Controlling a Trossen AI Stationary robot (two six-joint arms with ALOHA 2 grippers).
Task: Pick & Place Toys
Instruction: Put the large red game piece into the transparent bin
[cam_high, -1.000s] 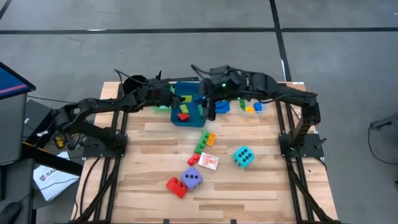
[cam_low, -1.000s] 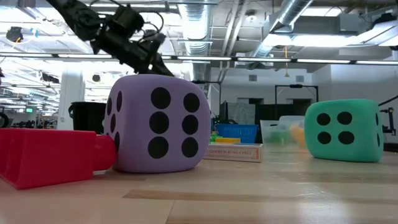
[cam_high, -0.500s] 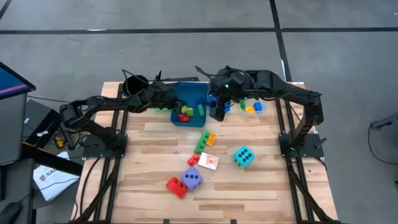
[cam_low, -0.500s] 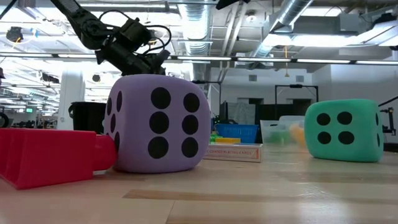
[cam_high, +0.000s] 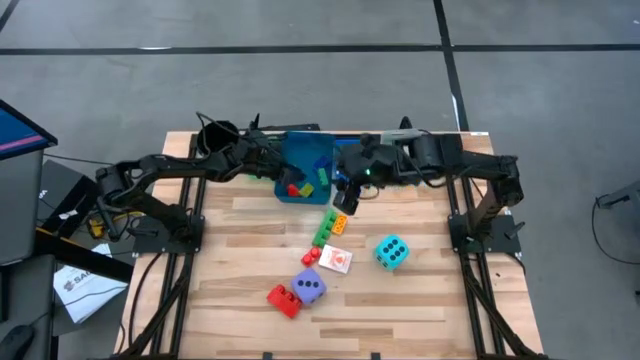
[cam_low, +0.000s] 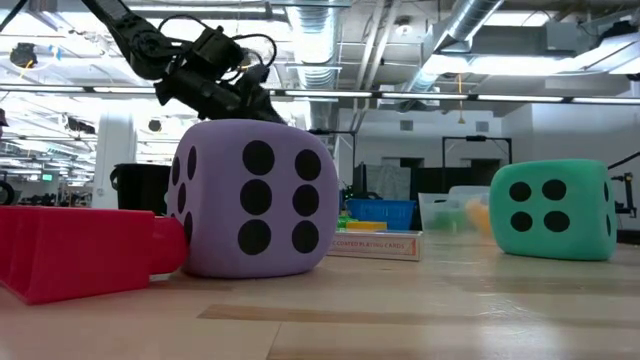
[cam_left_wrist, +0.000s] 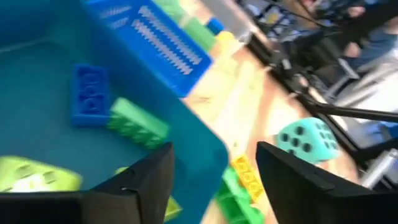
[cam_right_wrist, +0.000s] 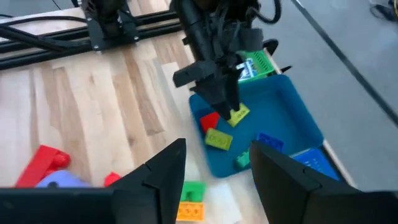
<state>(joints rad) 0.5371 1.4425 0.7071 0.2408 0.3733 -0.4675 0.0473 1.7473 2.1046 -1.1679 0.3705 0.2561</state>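
**Blue tray filling up, both claws empty**

From my seat the blue tray sits at the far middle of the worktop. In it I count a red brick, two yellow-green bricks, a green brick and a blue brick. Just to its right there is a smaller blue tray, and beyond that, behind the right arm, a clear tray whose contents I cannot make out from above. A black cup stands at the far left corner.

The left claw hangs over the left part of the blue tray, just above the bricks. Its wrist camera shows the two fingers parted with nothing between them. The right claw is over the worktop just off the tray's near right corner, above the loose bricks. Its fingers stand partly apart and I see nothing gripped.

Still out on the worktop: an orange brick beside a run of green bricks, close under the right claw. Nearer me lies a white picture card, a small red piece touching or just beside its left edge. The teal dice cube rests to the card's right. The purple dice cube sits at the front, with a large red brick against its left side. In the low view the purple cube and red brick fill the foreground and hide most of the trays behind them.
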